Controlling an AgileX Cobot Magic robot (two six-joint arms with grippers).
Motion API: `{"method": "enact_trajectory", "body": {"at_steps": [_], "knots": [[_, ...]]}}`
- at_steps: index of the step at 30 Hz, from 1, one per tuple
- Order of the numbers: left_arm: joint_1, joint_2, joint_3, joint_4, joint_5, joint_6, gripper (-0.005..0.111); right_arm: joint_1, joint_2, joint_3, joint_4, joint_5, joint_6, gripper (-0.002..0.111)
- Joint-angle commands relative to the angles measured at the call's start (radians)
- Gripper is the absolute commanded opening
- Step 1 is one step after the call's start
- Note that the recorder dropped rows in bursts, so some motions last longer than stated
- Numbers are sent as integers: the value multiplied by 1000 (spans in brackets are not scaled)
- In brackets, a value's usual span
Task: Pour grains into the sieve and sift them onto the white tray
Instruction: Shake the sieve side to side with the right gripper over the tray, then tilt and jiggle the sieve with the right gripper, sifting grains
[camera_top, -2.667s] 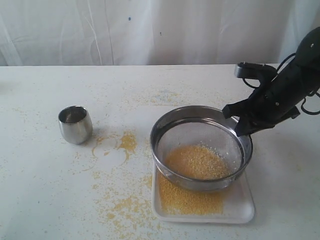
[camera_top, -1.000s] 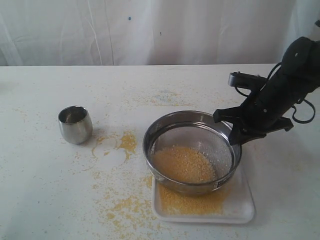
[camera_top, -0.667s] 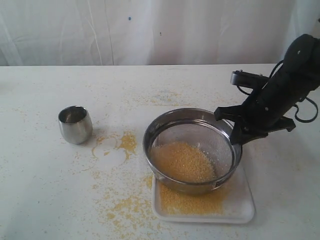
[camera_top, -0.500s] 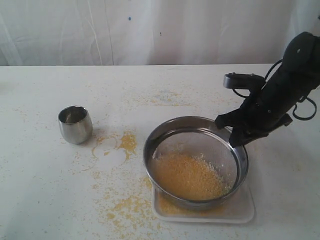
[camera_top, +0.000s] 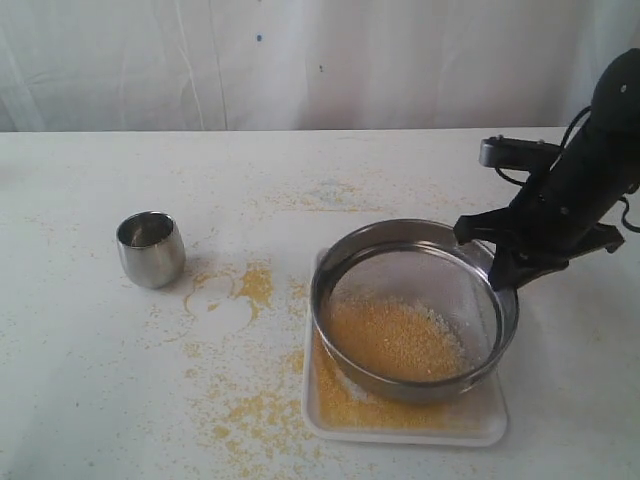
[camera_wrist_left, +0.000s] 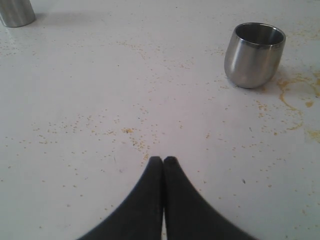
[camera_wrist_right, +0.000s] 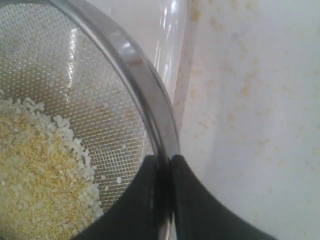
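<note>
Right gripper (camera_top: 497, 272) pinching sieve (camera_top: 420, 270) rim at its 2 o'clock, holding it over white tray (camera_top: 480, 425). Grains (camera_top: 395, 340) lying on mesh, more on tray. Left gripper (camera_wrist_left: 163, 160) pressing fingers together, gripping nothing. Steel cup (camera_top: 151, 249) standing at sieve's 9 o'clock.

- A white tabletop (camera_top: 80, 400) is stretching across the whole exterior view, its far edge running level from side to side.
- A white cloth backdrop (camera_top: 300, 60) is hanging just behind that far edge, falling in soft vertical folds.
- A small dark speck (camera_top: 258, 38) is showing on the cloth.
- Soft, even light is falling on the surface, casting only faint shadows.
</note>
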Motion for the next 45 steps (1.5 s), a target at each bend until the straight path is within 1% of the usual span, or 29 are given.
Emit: {"method": "enact_trajectory", "body": {"at_steps": [1, 3, 4, 5, 6, 7, 9, 12, 16, 18, 21, 22, 25, 28, 29, 30, 31, 32, 33, 34, 36, 38, 40, 42, 44, 45], "knots": [[1, -5, 3, -8, 0, 0, 0, -14, -6, -4, 27, -87, -19, 0], [1, -5, 3, -8, 0, 0, 0, -21, -6, -13, 38, 59, 8, 0], [1, -5, 3, -8, 0, 0, 0, -21, -8, -9, 40, 138, -14, 0], [1, -5, 3, -8, 0, 0, 0, -19, -8, 3, 48, 174, -71, 0], [1, -5, 3, -8, 0, 0, 0, -15, -8, 7, 64, 162, -131, 0], [1, -5, 3, -8, 0, 0, 0, -13, -5, 7, 90, 105, -155, 0], [1, -5, 3, -8, 0, 0, 0, -21, 9, -11, 99, 5, -126, 0], [1, -5, 3, -8, 0, 0, 0, -48, 29, -50, 117, 11, -39, 0], [1, -5, 3, -8, 0, 0, 0, -87, 33, -50, 131, -23, -56, 0], [1, -5, 3, -8, 0, 0, 0, -119, 50, -57, 157, 44, -82, 0], [1, -5, 3, -8, 0, 0, 0, -167, 91, -67, 246, 284, -205, 0], [1, -5, 3, -8, 0, 0, 0, -174, 100, -67, 284, 294, -229, 0], [1, -5, 3, -8, 0, 0, 0, -176, 103, -65, 347, 294, -235, 0], [1, -5, 3, -8, 0, 0, 0, -176, 104, -72, 356, 155, -178, 0], [1, -5, 3, -8, 0, 0, 0, -176, 106, -72, 356, 133, -146, 0], [1, -5, 3, -8, 0, 0, 0, -176, 106, -72, 356, 144, -122, 0], [1, -5, 3, -8, 0, 0, 0, -176, 106, -69, 356, 191, -112, 0], [1, -5, 3, -8, 0, 0, 0, -172, 106, -54, 356, 266, -123, 0], [1, -5, 3, -8, 0, 0, 0, -161, 103, -38, 356, 294, -155, 0], [1, -5, 3, -8, 0, 0, 0, -151, 100, -17, 356, 283, -190, 0], [1, -5, 3, -8, 0, 0, 0, -147, 100, -3, 337, 176, -209, 0], [1, -5, 3, -8, 0, 0, 0, -151, 111, -3, 323, 37, -140, 0], [1, -5, 3, -8, 0, 0, 0, -158, 113, -3, 318, 18, -71, 0], [1, -5, 3, -8, 0, 0, 0, -158, 109, 11, 316, 110, -66, 0], [1, -5, 3, -8, 0, 0, 0, -143, 107, 18, 322, 54, -136, 0], [1, -5, 3, -8, 0, 0, 0, -142, 107, 16, 322, -22, -156, 0]]}}
